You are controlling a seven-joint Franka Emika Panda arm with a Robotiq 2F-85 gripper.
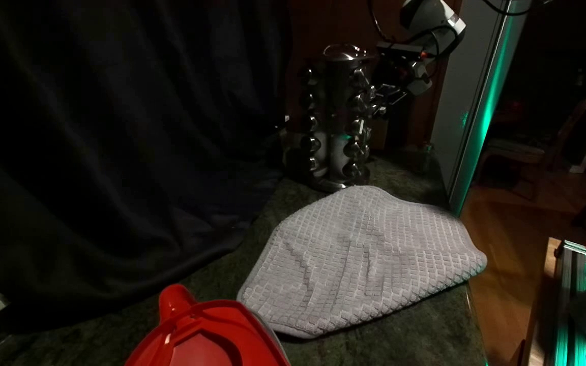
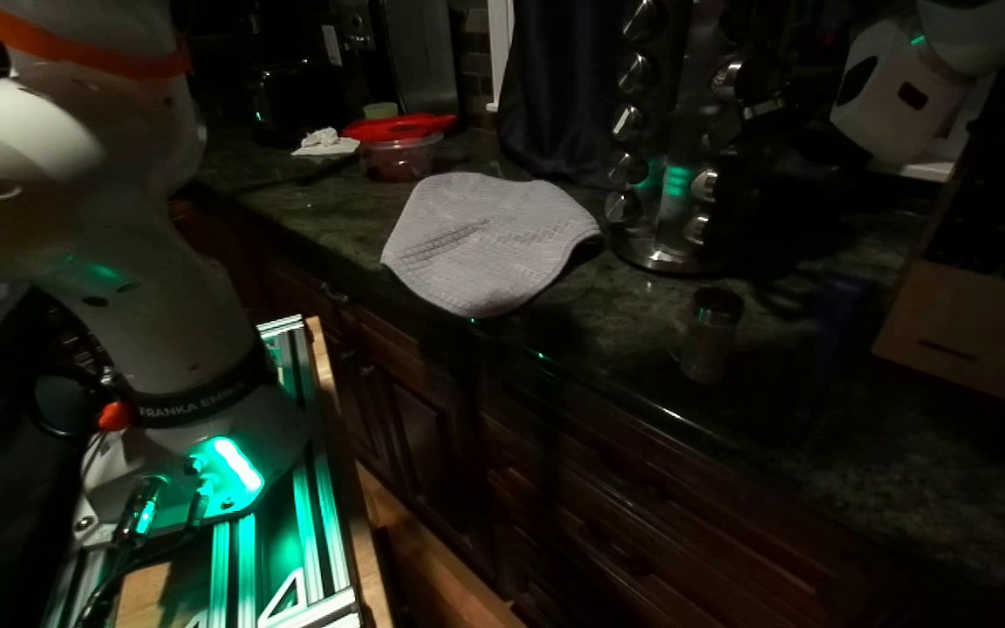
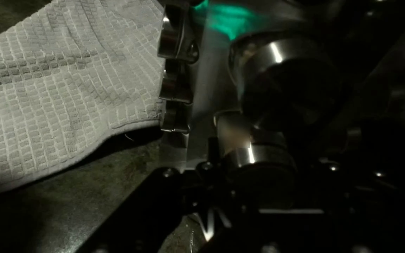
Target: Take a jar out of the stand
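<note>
The dark tower stand [image 1: 338, 109] stands upright at the back of the counter in an exterior view; it also shows in an exterior view [image 2: 675, 179] with its top cut off. Tiers of small jars with shiny silver caps line its sides. My gripper [image 1: 390, 96] is beside its upper tiers. In the wrist view, my gripper [image 3: 283, 140] is open, with one jar [image 3: 255, 156] still in the stand between the dark fingers. The right finger is hard to see in the dark. Another capped jar [image 3: 280, 58] sits just above it in the wrist view.
A grey cloth [image 2: 489, 244] lies in front of the stand. A red-lidded container [image 2: 398, 139] stands beyond it. A loose jar [image 2: 712, 336] stands on the counter near a wooden knife block [image 2: 960, 327]. A dark curtain [image 1: 135, 127] hangs beside the counter.
</note>
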